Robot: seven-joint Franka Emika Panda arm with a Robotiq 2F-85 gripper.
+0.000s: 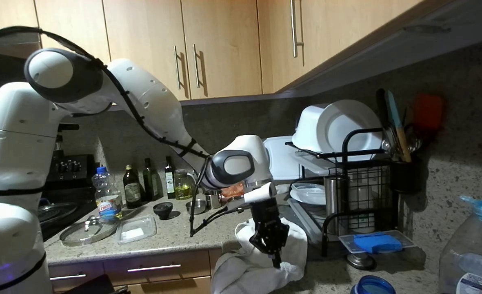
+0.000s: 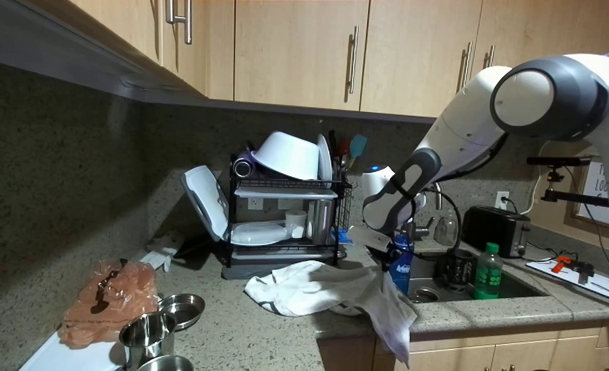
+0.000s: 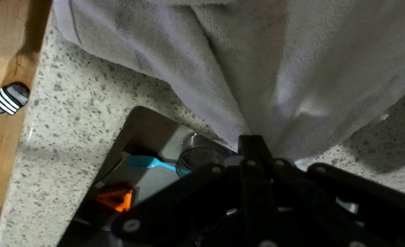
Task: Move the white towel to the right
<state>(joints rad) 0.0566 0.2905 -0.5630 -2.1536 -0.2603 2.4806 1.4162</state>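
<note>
With the gripper (image 3: 251, 140) narrowly pinching the white terry towel (image 2: 304, 289), which lies near the inner corner of the countertop (image 2: 242, 330) and spills past its front edge, a slow, low rightward pull skirting the blue bottle (image 2: 401, 273) seems best.

In both exterior views we hold our arm (image 1: 147, 96) bent, its elbow (image 1: 61, 73) high, sloping down to the wrist (image 1: 243, 161). Our tool (image 1: 276, 263) points downward, slightly tilted, below that wrist. In the wrist view its fingers (image 3: 245, 147) are pinched together, side by side.
</note>
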